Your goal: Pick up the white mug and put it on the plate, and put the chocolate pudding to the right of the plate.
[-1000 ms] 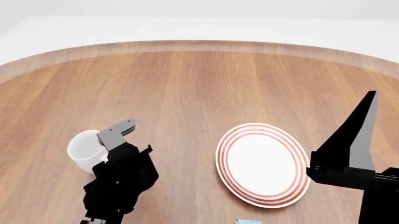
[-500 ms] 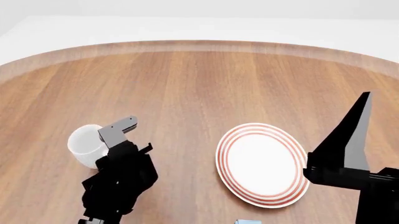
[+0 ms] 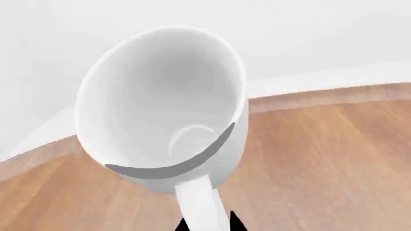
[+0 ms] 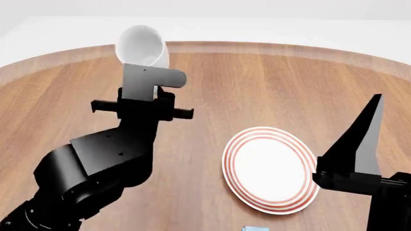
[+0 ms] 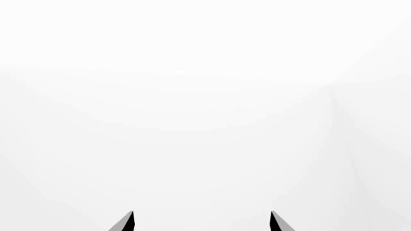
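Observation:
The white mug (image 4: 141, 44) is up in the air over the table's far left part, tilted, its mouth facing the left wrist camera. My left gripper (image 4: 155, 77) is shut on the mug's handle (image 3: 199, 204); in the left wrist view the gripper (image 3: 209, 224) shows one dark tip on each side of that handle, with the mug (image 3: 160, 101) filling the view. The plate (image 4: 270, 168), white with red-orange rings, lies bare at the near right. A light blue sliver of the chocolate pudding (image 4: 255, 228) shows at the bottom edge. My right gripper (image 4: 378, 103) points upward to the right of the plate and stands open and empty (image 5: 200, 220).
The round wooden table (image 4: 257, 82) has a raised rim along its far edge, with white floor beyond. My left arm (image 4: 96, 163) reaches across the near left of the table. The right wrist view shows only blank white and the gripper's two dark tips at the bottom edge.
My left arm has lifted the mug off the table, from low at the near left to high over the far left, and the mug is now tilted. The right gripper has hardly moved.

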`<state>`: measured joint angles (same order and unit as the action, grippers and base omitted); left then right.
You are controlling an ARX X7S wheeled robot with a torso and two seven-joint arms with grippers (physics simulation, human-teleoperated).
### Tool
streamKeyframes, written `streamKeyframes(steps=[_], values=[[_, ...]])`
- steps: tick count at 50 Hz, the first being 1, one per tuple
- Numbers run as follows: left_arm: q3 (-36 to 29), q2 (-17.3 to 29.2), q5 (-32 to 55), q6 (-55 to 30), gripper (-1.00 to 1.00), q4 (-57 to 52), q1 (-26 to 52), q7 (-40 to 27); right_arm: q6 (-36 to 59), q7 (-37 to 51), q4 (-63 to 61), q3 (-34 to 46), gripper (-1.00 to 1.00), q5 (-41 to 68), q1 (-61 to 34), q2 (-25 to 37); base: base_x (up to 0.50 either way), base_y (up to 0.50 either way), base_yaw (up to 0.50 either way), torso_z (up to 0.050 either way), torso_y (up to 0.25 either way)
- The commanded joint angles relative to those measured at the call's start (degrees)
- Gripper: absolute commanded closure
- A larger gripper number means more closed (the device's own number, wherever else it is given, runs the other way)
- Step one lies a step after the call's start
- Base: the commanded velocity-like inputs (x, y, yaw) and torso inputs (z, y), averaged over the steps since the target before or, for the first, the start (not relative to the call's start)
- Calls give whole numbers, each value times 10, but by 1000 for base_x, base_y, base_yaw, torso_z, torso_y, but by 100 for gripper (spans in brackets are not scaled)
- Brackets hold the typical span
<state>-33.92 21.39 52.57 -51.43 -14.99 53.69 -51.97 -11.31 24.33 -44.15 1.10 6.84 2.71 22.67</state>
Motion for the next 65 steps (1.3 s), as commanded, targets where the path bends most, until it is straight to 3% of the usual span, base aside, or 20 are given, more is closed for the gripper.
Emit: streamKeyframes(steps=[1,14,25,46,65], values=[[-42,32,34,-36,100,-78,90,163,-5,-12,-2,-13,-100,-11,0,-7,0,0,0,0,0],[-78,11,35,-6,100,19,151,332,-7,-11,2,-12,-100,-7,-1,-5,0,0,0,0,0],[-115,-47,52,-15,100,139,197,449,-6,-8,-1,-16,-100,-3,-1,-2,0,0,0,0,0],[-159,-142,107,-68,100,237,253,554,-8,-5,3,-14,-100,0,2,-1,0,0,0,0,1],[-270,-180,30,-18,100,308,236,643,-9,-3,3,-12,-100,6,4,2,0,0,0,0,0]])
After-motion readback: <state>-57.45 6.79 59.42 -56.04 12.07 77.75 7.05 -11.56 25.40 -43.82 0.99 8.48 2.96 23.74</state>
